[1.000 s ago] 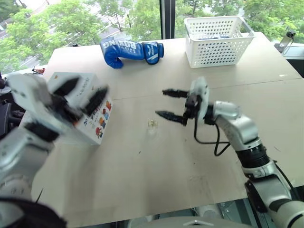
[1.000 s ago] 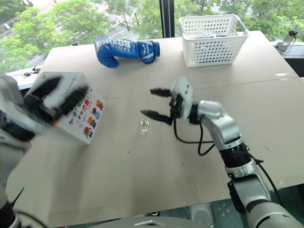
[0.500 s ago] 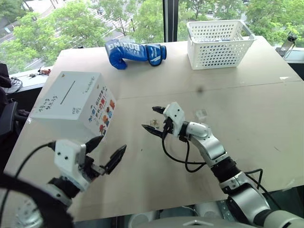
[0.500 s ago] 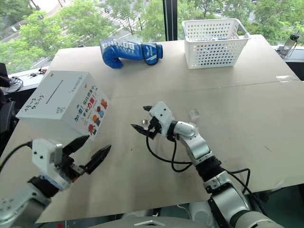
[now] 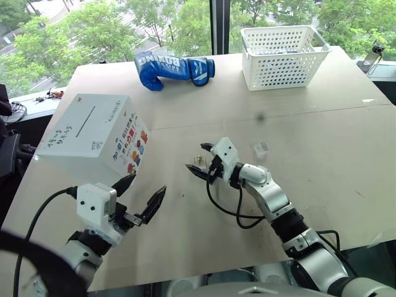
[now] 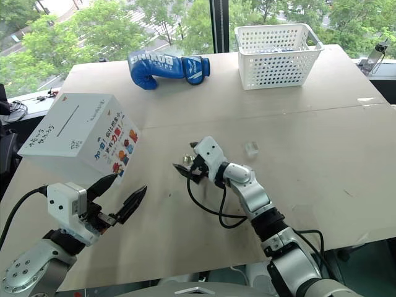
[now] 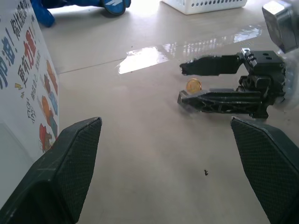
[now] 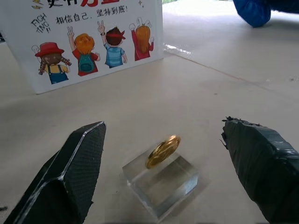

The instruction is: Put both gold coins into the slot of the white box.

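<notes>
- Right now my right gripper (image 8: 159,177) has its jaws spread wide on either side of a gold coin (image 8: 162,151), which stands tilted on a clear holder (image 8: 161,183) on the table (image 5: 260,93), well to the right of the white box (image 5: 93,139).
- My left gripper (image 5: 139,198) is spread too, empty, low in front of the box.
- Closing off-centre could knock the coin off its holder or pinch the holder instead.
- A second clear holder (image 5: 260,148) lies further right of the box; I cannot tell whether it bears the other coin.
- The slot (image 5: 80,117) sits on the box's top face.
- The box side reads "FIGHTING" over cartoon children; the blue boxing glove (image 5: 170,66) reads "BOXING".
</notes>
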You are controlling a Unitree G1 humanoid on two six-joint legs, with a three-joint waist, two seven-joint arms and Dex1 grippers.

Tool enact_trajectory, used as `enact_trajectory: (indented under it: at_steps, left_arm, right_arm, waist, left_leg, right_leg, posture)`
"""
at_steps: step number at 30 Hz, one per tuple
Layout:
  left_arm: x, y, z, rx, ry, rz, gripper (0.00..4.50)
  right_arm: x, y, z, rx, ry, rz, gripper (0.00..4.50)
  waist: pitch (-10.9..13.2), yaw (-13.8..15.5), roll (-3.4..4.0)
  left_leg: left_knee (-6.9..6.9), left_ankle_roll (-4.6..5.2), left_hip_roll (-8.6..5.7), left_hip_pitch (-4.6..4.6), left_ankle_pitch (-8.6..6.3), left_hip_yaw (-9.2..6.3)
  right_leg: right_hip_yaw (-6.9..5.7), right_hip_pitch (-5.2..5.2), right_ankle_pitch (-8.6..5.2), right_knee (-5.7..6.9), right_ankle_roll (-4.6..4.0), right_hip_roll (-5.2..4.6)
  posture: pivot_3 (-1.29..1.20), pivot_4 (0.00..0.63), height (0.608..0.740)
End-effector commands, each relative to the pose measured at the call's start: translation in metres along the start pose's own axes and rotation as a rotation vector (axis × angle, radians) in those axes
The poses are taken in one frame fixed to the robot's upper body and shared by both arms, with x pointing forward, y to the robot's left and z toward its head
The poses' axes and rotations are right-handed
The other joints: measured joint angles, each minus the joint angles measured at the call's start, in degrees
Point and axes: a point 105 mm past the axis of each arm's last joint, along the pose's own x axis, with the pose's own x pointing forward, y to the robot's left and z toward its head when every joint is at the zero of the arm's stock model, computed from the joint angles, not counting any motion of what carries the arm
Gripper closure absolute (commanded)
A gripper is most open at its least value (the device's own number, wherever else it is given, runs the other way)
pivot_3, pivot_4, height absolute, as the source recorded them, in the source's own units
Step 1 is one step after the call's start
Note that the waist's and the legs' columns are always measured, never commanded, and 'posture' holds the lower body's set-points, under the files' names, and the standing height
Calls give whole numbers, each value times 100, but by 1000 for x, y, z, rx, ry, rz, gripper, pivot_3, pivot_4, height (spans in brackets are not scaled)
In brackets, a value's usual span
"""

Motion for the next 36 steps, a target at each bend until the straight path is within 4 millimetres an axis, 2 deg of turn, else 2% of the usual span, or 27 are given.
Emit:
enact_trajectory:
  at_steps: [1,3,4,5,9,12,19,21,23,27,31,36]
  left_arm:
    - [0,0,5,27,-22,-5,12]
    - [1,-2,5,24,-19,-20,12]
    - [0,-4,4,19,-10,-36,0]
    - [-1,-6,2,18,5,-54,0]
    - [-3,-7,-1,20,23,-67,0]
    - [-3,-7,-2,17,24,-65,0]
    - [-4,-7,-5,14,28,-66,0]
    - [-4,-6,-5,14,28,-65,0]
    - [-1,-5,0,-12,-7,-55,0]
    - [8,-7,21,-135,-141,-62,0]
    - [20,-11,59,-335,-364,-132,0]
    - [41,-11,104,-536,-615,-213,0]
  right_arm:
    - [2,4,12,-17,-41,10,162]
    - [2,4,12,-17,-39,11,162]
    - [2,4,12,-15,-41,12,719]
    - [2,4,13,-15,-42,14,1031]
    - [3,4,14,-19,-45,15,2730]
    - [3,5,12,-29,-39,20,4309]
    - [3,5,14,-41,-47,24,4411]
    - [2,6,19,-19,-75,35,4411]
    - [1,11,35,75,-156,74,4411]
    - [-6,19,73,337,-313,193,4411]
    - [-24,27,115,642,-437,389,4411]
    - [-34,26,152,780,-532,489,4411]
  waist:
    - [0,-6,0]
    - [0,-5,0]
    - [0,-4,0]
    - [0,-4,0]
    - [1,-9,1]
    - [0,-6,1]
    - [0,-7,0]
    - [0,-7,0]
    - [2,-3,2]
    - [4,3,2]
    - [4,26,3]
    - [3,38,3]
  left_leg:
    - [0,0,0,0,0,1]
    - [0,0,0,0,0,1]
    - [0,0,1,0,0,1]
    - [0,0,1,0,0,1]
    - [-1,0,2,0,0,1]
    - [-1,1,2,0,-1,1]
    - [-2,1,4,2,-1,2]
    - [-2,1,4,2,-1,1]
    - [-2,1,4,2,-1,1]
    - [-2,4,8,-2,-3,-4]
    - [-2,18,8,-2,-12,-15]
    - [0,3,8,-5,-2,-28]
  right_leg:
    - [0,0,0,0,0,0]
    - [1,0,0,0,0,1]
    - [1,0,0,-1,0,1]
    - [0,0,0,-1,0,1]
    - [1,0,0,-1,0,2]
    - [1,0,0,-3,0,2]
    - [0,1,0,-3,0,2]
    - [0,1,0,-3,0,3]
    - [0,1,0,-3,0,3]
    - [-3,0,0,-5,0,3]
    - [-14,1,2,-14,-2,2]
    - [-29,3,10,-18,-12,2]
  posture:
    - [0,150,721]
    - [0,150,721]
    - [0,150,721]
    - [0,150,721]
    - [0,150,721]
    - [0,150,721]
    - [0,150,721]
    - [0,150,721]
    - [0,150,721]
    - [0,150,721]
    - [0,150,721]
    - [0,150,721]
